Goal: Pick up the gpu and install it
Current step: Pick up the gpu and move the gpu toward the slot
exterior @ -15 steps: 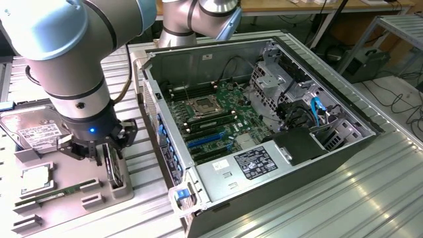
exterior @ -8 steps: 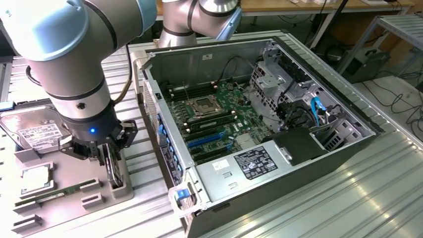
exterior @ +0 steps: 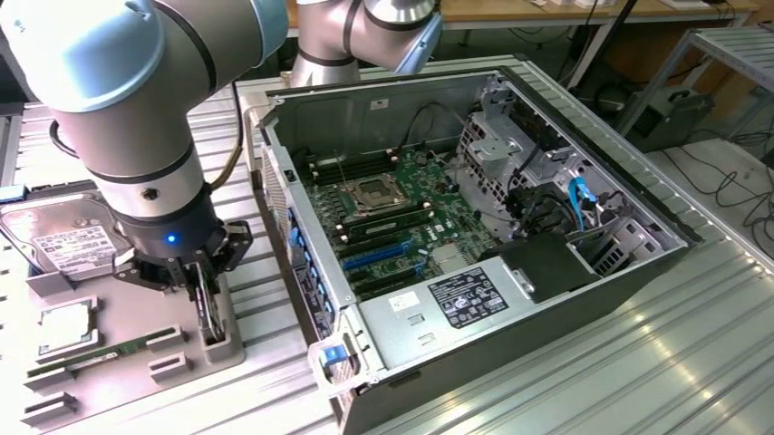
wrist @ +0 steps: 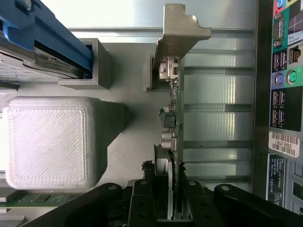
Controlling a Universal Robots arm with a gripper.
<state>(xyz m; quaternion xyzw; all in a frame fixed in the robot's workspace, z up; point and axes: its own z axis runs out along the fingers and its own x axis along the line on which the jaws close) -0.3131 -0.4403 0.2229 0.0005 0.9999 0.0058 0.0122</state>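
1. The arm [exterior: 115, 100] is bent over at the exterior view's left, its grey segments joined by pale blue caps.
2. The wrist [exterior: 158, 204] is held upright, with a small blue light lit.
3. The hand [exterior: 203, 299] is pointed straight down, its black linkages seen below the wrist.

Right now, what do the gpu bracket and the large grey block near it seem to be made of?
The gpu bracket: likely bare sheet metal, dull silver, thin with a bent tab. The grey block: probably 3D-printed plastic, matte, with fine ridged lines across its face.
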